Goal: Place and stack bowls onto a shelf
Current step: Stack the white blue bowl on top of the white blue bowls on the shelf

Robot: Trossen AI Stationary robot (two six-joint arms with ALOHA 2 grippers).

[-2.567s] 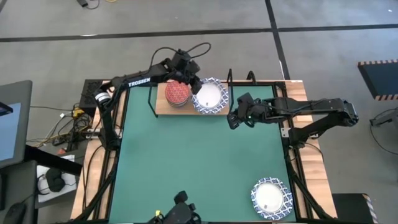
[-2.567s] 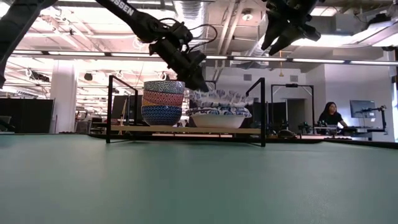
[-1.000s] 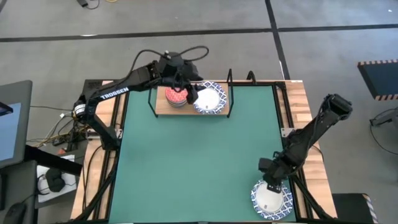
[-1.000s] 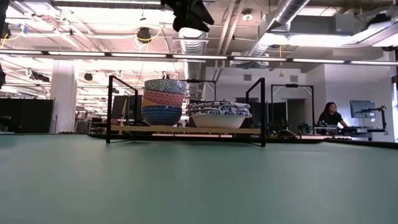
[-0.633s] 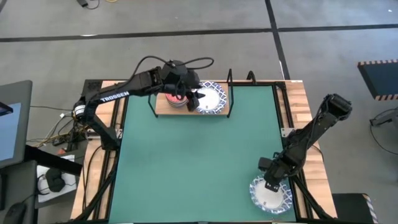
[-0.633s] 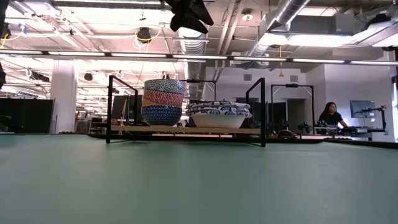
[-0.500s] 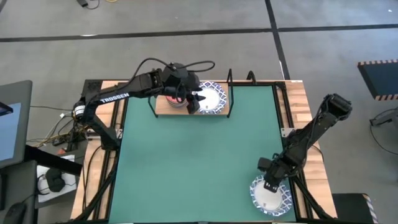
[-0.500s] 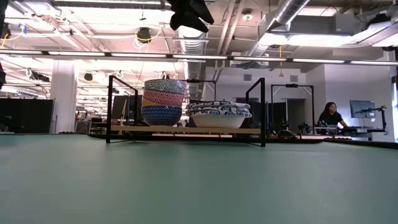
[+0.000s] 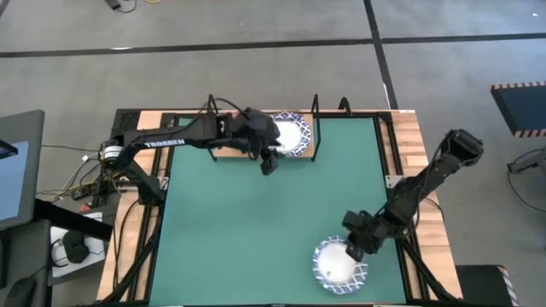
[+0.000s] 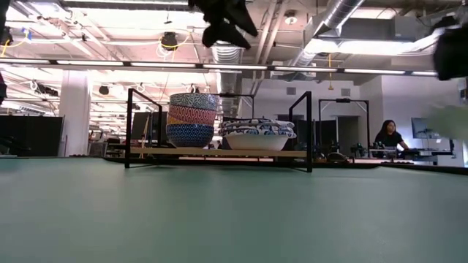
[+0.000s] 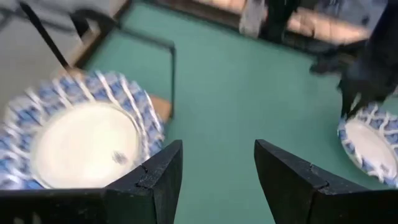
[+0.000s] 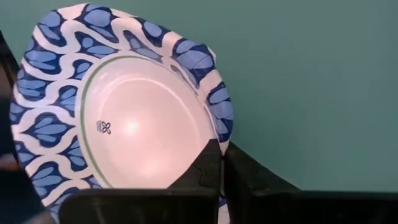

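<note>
High view: right hand (image 9: 357, 247) clenched on the rim of a blue-patterned white bowl (image 9: 339, 265), far across the bench from the shelf (image 9: 300, 153), where the released left hand (image 9: 268, 160) hovers.

Our right gripper (image 9: 354, 248) now pinches the white bowl (image 9: 339, 264) and has dragged it toward mat centre; our left gripper (image 9: 268, 162) has backed off the shelf (image 9: 256, 152).
</note>
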